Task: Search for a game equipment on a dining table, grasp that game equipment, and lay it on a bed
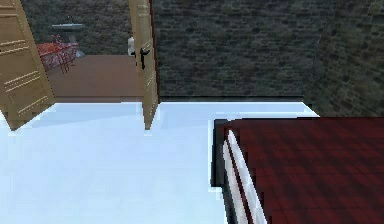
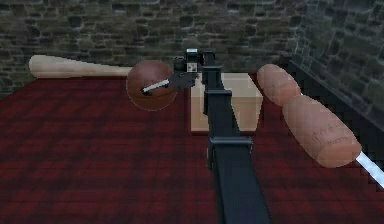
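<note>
A round reddish-brown ball (image 2: 143,76) sits at the far end of my gripper (image 2: 160,87), above the dark red plaid bed (image 2: 90,150). I cannot tell whether the ball hangs clear of the cover or rests on it, so I cannot tell whether the gripper holds it. A tan baseball bat (image 2: 75,68) lies along the bed's far edge, its thin end behind the ball. The arm (image 2: 230,150) reaches out over the cover. In the forward view the bed (image 1: 310,160) fills the lower right corner.
A tan box (image 2: 245,100) stands on the bed just right of the gripper. Two reddish pillows (image 2: 310,125) lie farther right. Dark brick walls back the bed. Ahead, two open wooden doors (image 1: 148,60) frame a doorway to a round table (image 1: 68,30) with red chairs (image 1: 55,52). The pale floor (image 1: 100,160) lies between.
</note>
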